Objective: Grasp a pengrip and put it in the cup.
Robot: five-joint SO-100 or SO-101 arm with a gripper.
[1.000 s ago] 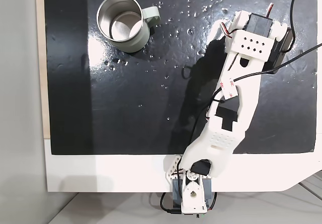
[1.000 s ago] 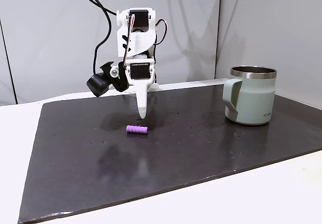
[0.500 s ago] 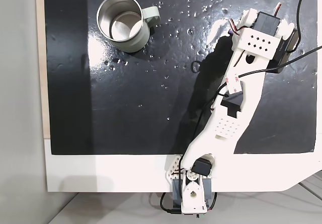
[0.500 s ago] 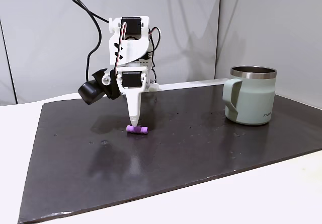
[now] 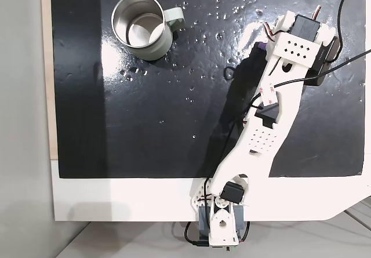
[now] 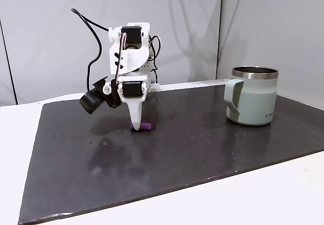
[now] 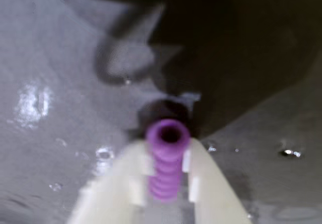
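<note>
The lilac ribbed pengrip (image 7: pixel 165 171) lies on the black mat between my two pale fingers, its open end facing the camera. My gripper (image 7: pixel 166 151) presses it from both sides, tips down at the mat. In a fixed view from the side, the gripper (image 6: pixel 136 128) points straight down with the pengrip (image 6: pixel 147 127) sticking out to its right. From above, a sliver of the pengrip (image 5: pixel 262 47) peeks out beside the wrist. The grey-green cup (image 5: pixel 157 48) stands upright far to the left, steel inside empty, and sits at the right in the side view (image 6: pixel 254 103).
The black mat (image 5: pixel 145 124) carries scattered shiny droplets (image 5: pixel 219 36). Its white table border (image 5: pixel 116 197) runs along the near edge by the arm's base (image 5: pixel 220 223). Black cables (image 6: pixel 96 43) loop off the wrist. A broad stretch of mat separates the gripper from the cup.
The arm swung over the pengrip and lowered. The gripper tip, first hanging above and behind the piece, now sits at the mat with the pengrip between its fingers. The cup has not moved.
</note>
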